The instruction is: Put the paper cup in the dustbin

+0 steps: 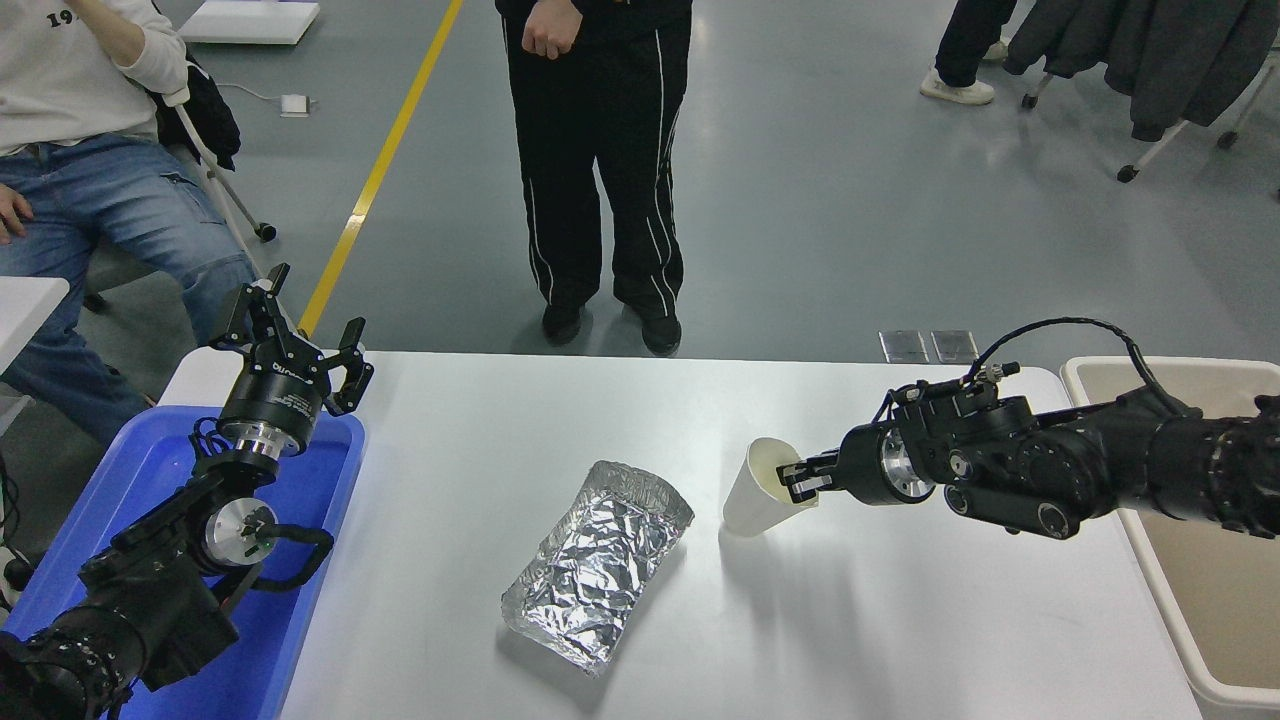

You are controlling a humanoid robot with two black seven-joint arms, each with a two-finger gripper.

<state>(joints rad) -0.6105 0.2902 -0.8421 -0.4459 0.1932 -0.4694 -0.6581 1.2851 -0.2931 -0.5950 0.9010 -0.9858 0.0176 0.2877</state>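
— Grey shop floor with a yellow line (385,165) lay beyond the white table (480,440) when we looked. A person in black striped trousers (598,160) stood at the far edge, and a person in jeans (110,215) sat at the far left. Could we read any writing?

— Little. We saw pale lettering on the cuff of the left gripper (290,330), too small to read, and part of a printed number on the seated person's white top, cut off by the frame. The cup carried no print we could see.

— How did the arms sit?

— We found the left arm parked at the lower left, above the blue tray (300,620), its claw raised and its fingers spread. The right arm came in level from the right edge, crossing the far part of the dustbin (1090,372), wrist pointing left, a black cable (1060,325) looping over it.

— And the right claw?

— We saw the right gripper (797,480) pinching the rim of the paper cup (752,498), one finger inside the mouth and one outside. The cup was tilted, its mouth towards the arm, just right of the crumpled foil pouch (597,563) and well short of the dustbin. We could not tell whether its base touched the table.
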